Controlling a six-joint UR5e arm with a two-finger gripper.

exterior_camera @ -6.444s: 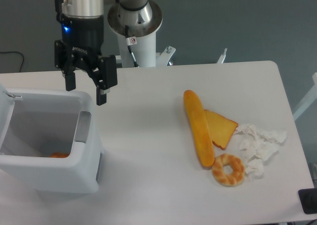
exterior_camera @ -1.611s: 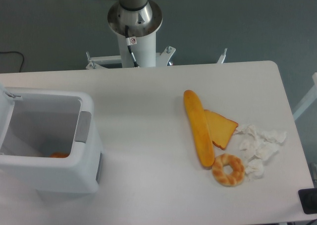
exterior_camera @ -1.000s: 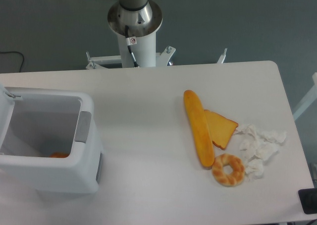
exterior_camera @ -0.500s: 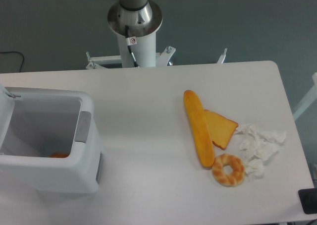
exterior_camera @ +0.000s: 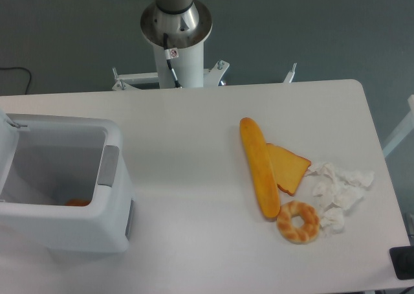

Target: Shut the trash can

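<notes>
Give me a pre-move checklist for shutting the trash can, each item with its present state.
1. Trash can lid closed: not ok; the top is open and the lid stands up at the left edge.
2. Opening free of protruding items: ok; only a small orange item lies low inside.
3. Grey latch tab unobstructed: ok.
4. Gripper position and state: cannot tell; it is out of view.
5. Baguette and other food clear of the can: ok; they lie far to its right.
</notes>
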